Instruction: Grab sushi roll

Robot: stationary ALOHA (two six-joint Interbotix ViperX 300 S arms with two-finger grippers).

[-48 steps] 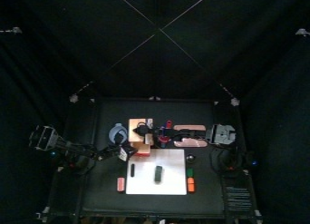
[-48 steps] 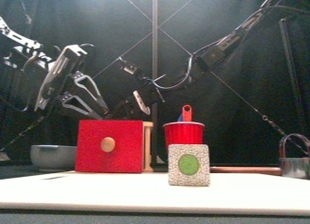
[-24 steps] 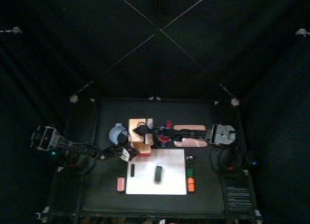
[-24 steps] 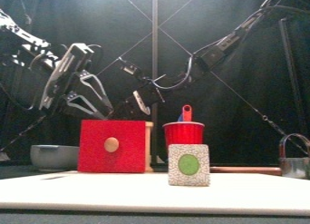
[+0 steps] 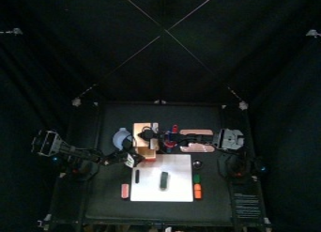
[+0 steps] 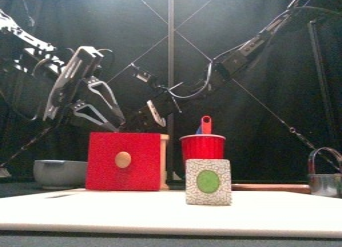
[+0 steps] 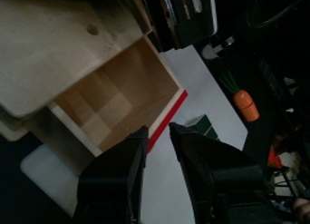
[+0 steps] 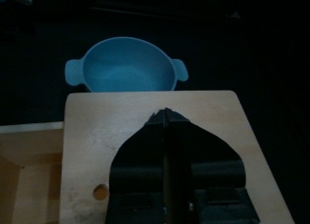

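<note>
The sushi roll is a short dark piece lying on the white board near the table's front. In the left wrist view a dark green piece, probably the sushi roll, shows just beyond one jaw. My left gripper hovers at the board's left back corner, beside the wooden box, jaws slightly open and empty. My right gripper reaches across the middle above the box. Its jaws are shut on nothing.
Reddish-orange bars lie left and right of the roll. The front view shows a red box, a red cup, the sushi roll's end with a green oval, a grey bowl and a metal holder. A toy carrot lies nearby.
In the front view the left arm and the red box have shifted slightly to the right. The right arm and the other objects have not moved.
</note>
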